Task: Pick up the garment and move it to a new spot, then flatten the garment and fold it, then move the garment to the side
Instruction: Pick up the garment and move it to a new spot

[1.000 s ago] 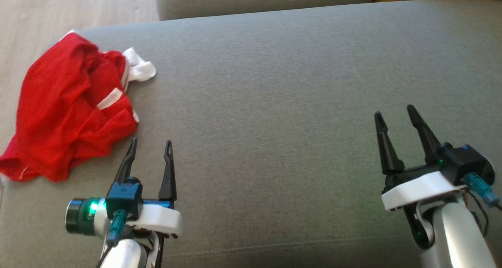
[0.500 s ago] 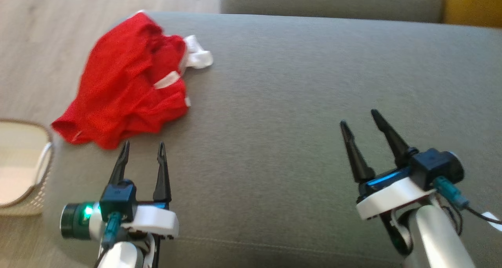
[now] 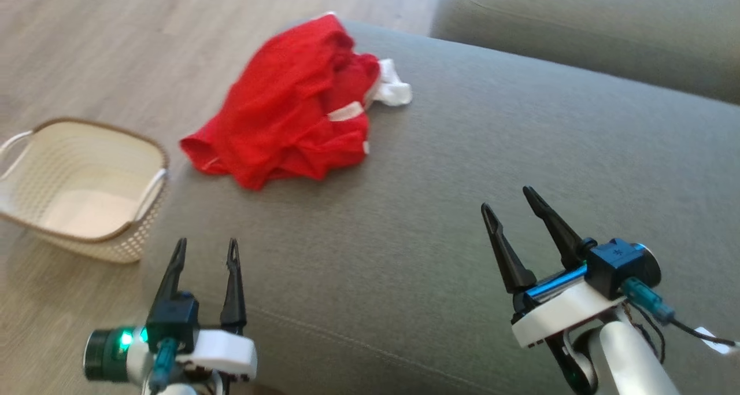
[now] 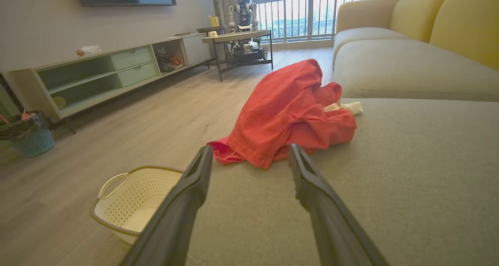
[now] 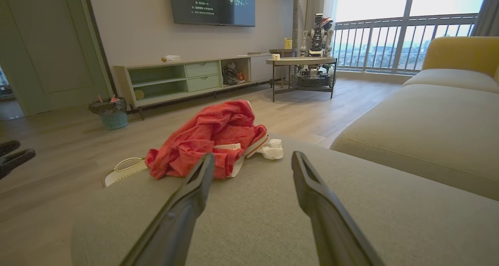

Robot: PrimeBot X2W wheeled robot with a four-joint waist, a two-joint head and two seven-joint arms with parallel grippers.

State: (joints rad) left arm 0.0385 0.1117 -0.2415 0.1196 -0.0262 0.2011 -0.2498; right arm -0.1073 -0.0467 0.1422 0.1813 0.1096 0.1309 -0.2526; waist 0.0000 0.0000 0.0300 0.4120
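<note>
– Two grippers are pictured above a grey sofa cushion [image 3: 462,169]. Is anything held?

– Nothing is held. The left gripper [image 3: 206,243] and the right gripper [image 3: 507,200] are both shown empty, fingers spread wide, hovering over the near part of the cushion.

– Where is the garment to be found?

– The red garment [image 3: 295,106], trimmed in white, is seen crumpled in a heap at the cushion's far left edge, next to the wood floor [image 3: 115,36]. It lies well ahead of the left gripper and is touched by neither. A pale woven basket [image 3: 115,247] is stood on the floor just beside the cushion.

– Which step is judged to be in hand?

– The first. The pick-up has not yet been made, so the approach is judged to be the step in hand. A forward reach by the left arm would be called for next, with the fingers lowered onto a raised fold and closed.

– Can any writing be read?

– Lines of text are shown on a wall-mounted screen [image 5: 212,5] in the right wrist view, but too small to be read. No brand or label can be made out.
</note>
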